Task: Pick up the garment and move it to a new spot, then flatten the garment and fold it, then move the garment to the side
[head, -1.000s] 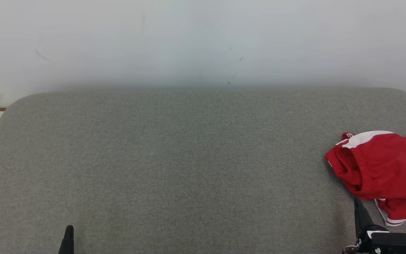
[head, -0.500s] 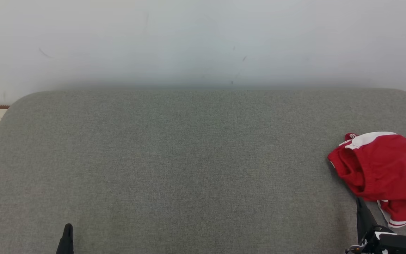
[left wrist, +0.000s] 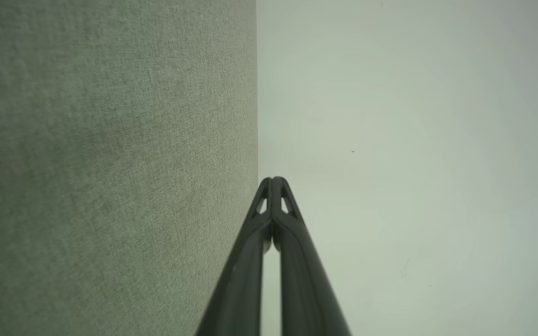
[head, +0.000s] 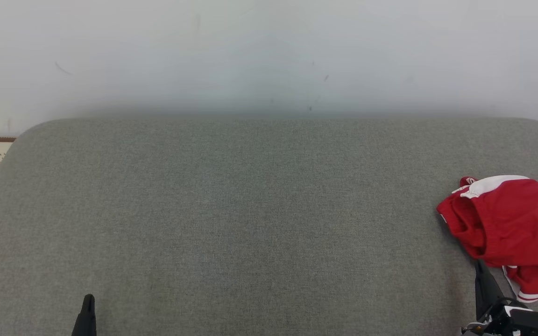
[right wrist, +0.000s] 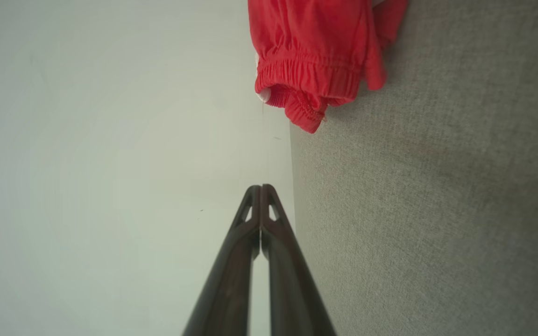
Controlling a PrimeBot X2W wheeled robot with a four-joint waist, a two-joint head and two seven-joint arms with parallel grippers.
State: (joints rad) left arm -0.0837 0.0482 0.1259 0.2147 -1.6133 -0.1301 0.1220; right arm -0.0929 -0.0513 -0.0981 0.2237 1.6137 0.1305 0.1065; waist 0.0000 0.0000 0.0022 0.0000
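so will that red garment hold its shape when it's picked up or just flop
Probably flops: the red garment lies crumpled in soft folds on the grey cushion, so it should droop from one pinch. Likely light, being thin cloth. Its gathered elastic band looks thicker, perhaps a surer grip.

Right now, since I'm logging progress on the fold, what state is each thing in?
Red garment, crumpled, unfolded, lying at the right end of the grey cushion, not held.
Left tool, shut, holding nothing.
Right tool, shut, holding nothing, close to the garment.
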